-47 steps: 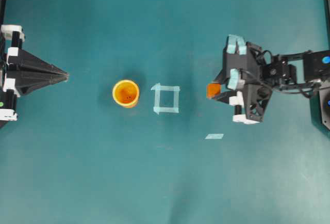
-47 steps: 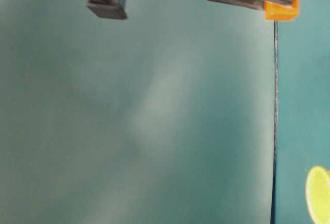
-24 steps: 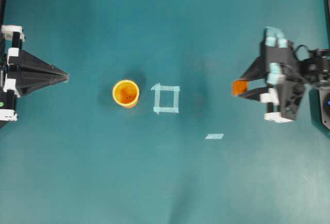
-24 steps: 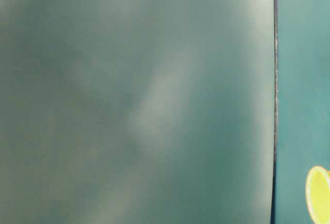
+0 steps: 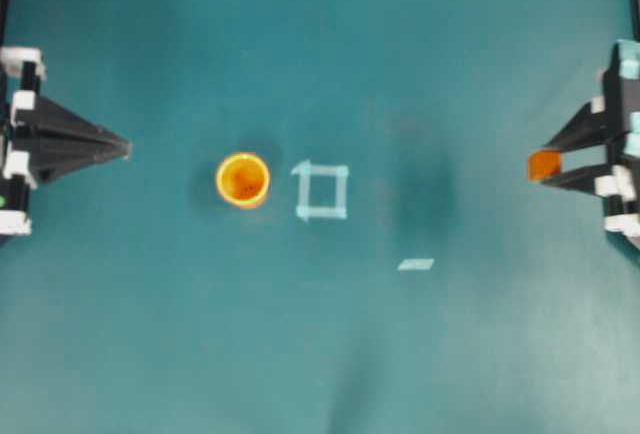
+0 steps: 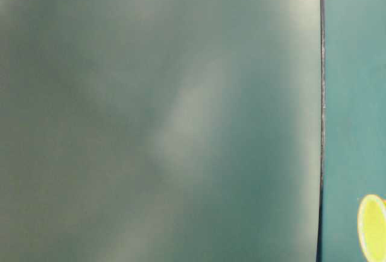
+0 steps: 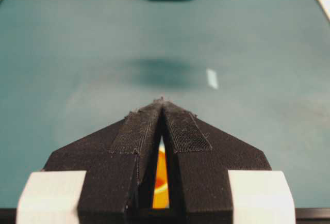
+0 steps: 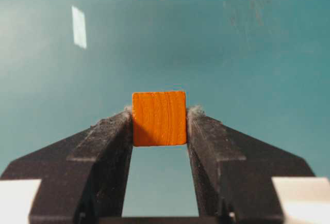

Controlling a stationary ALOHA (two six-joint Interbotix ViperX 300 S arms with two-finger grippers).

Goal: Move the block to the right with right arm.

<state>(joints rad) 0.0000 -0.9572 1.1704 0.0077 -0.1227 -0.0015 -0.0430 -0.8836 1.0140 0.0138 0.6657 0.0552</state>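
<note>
The block (image 5: 544,166) is a small orange cube held at the far right edge of the table in the overhead view. My right gripper (image 5: 548,166) is shut on it, its black fingers pressing both sides. In the right wrist view the block (image 8: 159,118) sits clamped between the fingertips (image 8: 118,126), raised above the teal table. My left gripper (image 5: 126,146) rests at the far left, pointing right, its jaws pressed together with nothing between them; the same gripper (image 7: 162,101) shows its tips touching in the left wrist view.
A round yellow-orange cup (image 5: 243,180) stands left of centre, with a pale tape square outline (image 5: 321,192) beside it. A short strip of pale tape (image 5: 416,264) lies lower right of the square. The cup's rim (image 6: 373,227) shows at the table-level view's right edge.
My right gripper has carried the block steadily to the right, from just right of the tape square to the table's far right edge. The left arm has stayed still.
</note>
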